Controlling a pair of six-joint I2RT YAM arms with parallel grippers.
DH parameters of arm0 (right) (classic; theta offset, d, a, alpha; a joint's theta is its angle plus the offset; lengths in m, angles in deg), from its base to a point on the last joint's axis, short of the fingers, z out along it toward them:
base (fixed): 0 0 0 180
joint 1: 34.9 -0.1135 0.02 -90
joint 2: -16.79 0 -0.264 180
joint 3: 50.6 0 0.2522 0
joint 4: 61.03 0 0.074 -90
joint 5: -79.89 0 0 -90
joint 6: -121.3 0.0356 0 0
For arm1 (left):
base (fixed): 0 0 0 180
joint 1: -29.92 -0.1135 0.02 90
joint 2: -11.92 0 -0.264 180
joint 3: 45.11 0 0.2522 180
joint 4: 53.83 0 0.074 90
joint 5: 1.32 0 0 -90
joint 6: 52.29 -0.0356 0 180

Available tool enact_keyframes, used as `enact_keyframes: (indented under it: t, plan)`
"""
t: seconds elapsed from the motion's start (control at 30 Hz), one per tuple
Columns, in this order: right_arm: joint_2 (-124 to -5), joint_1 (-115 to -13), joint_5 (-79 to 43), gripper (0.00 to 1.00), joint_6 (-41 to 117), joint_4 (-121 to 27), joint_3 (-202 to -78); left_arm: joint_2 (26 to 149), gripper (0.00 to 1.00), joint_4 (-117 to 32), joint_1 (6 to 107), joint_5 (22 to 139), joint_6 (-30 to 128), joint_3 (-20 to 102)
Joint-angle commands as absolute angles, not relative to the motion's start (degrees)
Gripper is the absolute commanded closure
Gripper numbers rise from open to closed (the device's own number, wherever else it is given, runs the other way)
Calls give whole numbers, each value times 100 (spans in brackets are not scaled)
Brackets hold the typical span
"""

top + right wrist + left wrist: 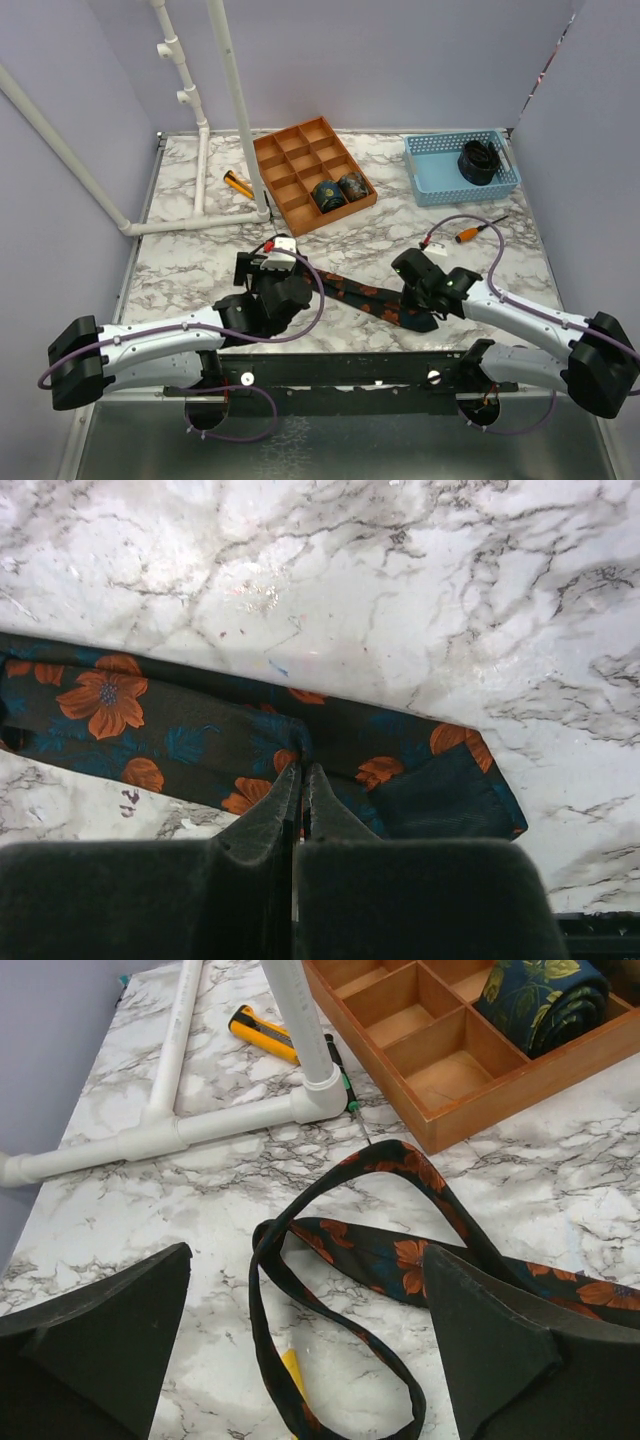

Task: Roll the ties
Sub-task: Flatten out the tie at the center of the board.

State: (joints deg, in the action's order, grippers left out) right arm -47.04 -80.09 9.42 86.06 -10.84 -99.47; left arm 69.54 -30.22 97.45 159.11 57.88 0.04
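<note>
marble table [190, 265] | tie [360, 293] unrolled | left jaws wide | right jaws pinching tie

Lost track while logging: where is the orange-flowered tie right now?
Top view: the orange-flowered tie lies on the marble table near its front edge, between the left gripper and the right gripper, below the wooden tray.
</note>
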Motion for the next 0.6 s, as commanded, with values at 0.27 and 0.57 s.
enact_keyframes:
  t: [0.27, 0.57]
  plan:
    - [-3988, -7973, 250, 62, 9129, -561, -9359, 5770, 1, -2384, 9768, 15569, 5979, 443]
    - [-4042, -7989, 156, 26, 9217, -526, -9754, 5638, 1, -2328, 9768, 15656, 5764, 746]
